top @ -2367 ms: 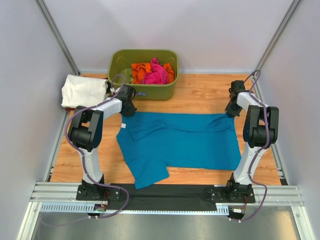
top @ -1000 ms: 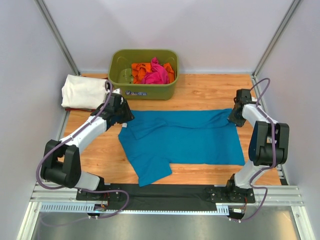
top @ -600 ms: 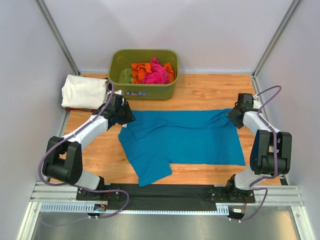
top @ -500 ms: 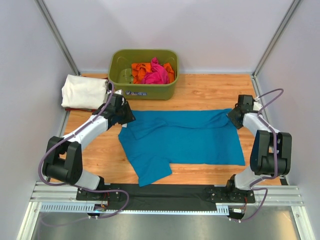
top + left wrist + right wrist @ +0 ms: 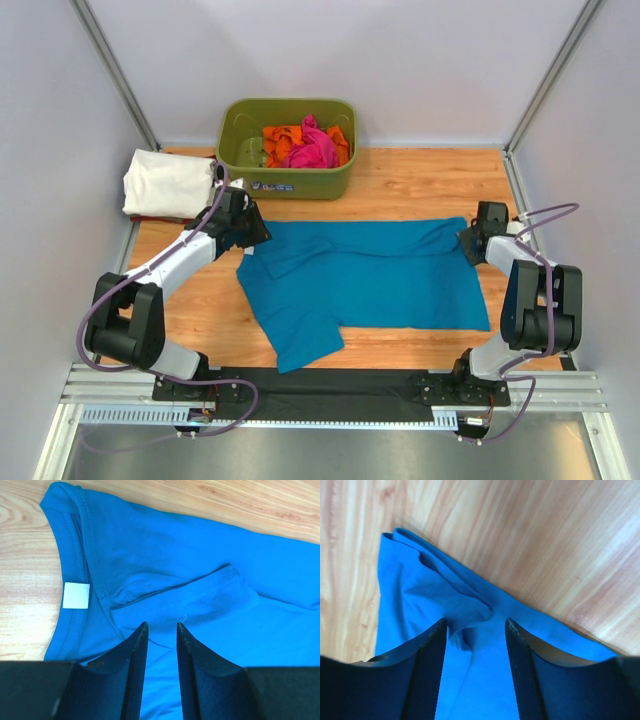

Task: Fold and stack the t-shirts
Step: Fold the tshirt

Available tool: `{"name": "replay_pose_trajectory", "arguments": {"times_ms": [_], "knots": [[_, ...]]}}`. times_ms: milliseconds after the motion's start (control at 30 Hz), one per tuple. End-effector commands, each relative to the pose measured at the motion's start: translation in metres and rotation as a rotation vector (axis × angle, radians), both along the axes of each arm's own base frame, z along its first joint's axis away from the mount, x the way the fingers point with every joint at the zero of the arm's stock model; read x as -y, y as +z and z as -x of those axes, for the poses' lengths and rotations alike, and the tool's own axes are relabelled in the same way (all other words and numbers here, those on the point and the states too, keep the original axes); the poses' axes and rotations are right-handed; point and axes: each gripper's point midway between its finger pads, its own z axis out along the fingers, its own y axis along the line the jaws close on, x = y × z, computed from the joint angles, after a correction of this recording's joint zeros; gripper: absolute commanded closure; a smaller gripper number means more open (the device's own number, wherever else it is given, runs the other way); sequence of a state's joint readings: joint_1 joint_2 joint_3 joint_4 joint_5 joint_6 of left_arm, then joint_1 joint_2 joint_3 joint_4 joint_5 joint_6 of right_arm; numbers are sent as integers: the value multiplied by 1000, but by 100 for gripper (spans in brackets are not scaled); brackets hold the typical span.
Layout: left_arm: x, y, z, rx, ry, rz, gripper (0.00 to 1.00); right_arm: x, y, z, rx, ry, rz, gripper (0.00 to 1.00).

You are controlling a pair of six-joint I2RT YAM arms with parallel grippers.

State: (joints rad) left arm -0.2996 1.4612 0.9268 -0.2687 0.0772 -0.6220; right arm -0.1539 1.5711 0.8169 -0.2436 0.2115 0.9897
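The teal-blue t-shirt [image 5: 370,275] lies spread flat across the middle of the table, collar to the left. My left gripper [image 5: 250,228] hovers above its collar end. In the left wrist view its jaws [image 5: 162,626] stand a narrow gap apart over flat cloth [image 5: 200,570], beside the white label [image 5: 77,595]. My right gripper [image 5: 468,240] is at the shirt's far right corner. Its jaws [image 5: 476,622] stand open astride a small wrinkle of hem [image 5: 420,580]. A folded white t-shirt [image 5: 165,180] lies at the back left. Pink [image 5: 315,148] and orange [image 5: 280,145] t-shirts sit bunched in the tub.
The olive-green tub [image 5: 290,182] stands at the back, just behind the left gripper. Grey walls and slanted metal posts close in both sides. A black strip and metal rail [image 5: 330,390] run along the near edge by the arm bases.
The right gripper's jaws have widened and let go of the shirt's corner, and that wrist has shifted slightly toward the near edge. Earlier the shirt lay much as it does now. The left gripper has risen.
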Motion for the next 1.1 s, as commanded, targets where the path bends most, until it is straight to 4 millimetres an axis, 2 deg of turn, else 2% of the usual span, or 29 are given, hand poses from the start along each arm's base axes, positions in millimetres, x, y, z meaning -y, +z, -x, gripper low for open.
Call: {"name": "replay_pose_trajectory", "arguments": {"times_ms": [0,167,400,533,633,733,867,900,967,1000,1067], "knots": [[3,7,-2,36,-16,8,64,12,12,-22,95,-70,11,50],[2,6,-2,36,-13,4,64,21,12,-23,83,-85,62,63],[2,2,-2,24,-11,4,64,36,20,-22,23,-31,181,100],[2,1,-2,25,-12,3,64,43,33,-20,-19,35,264,99],[2,-2,-2,20,-12,4,64,44,40,-21,-32,111,316,94],[3,-7,-2,9,-10,3,65,43,34,-15,-84,164,340,85],[2,-10,-2,-1,-7,1,65,41,25,-3,-152,206,350,59],[2,-10,-2,-2,-7,1,65,40,27,-1,-155,209,349,47],[2,-10,-2,-5,-6,-1,65,39,34,6,-163,212,348,41],[2,-10,-2,-5,-3,-2,65,40,37,7,-161,205,349,36],[1,-9,-2,-3,-1,-2,65,36,44,7,-146,217,329,33]]}}
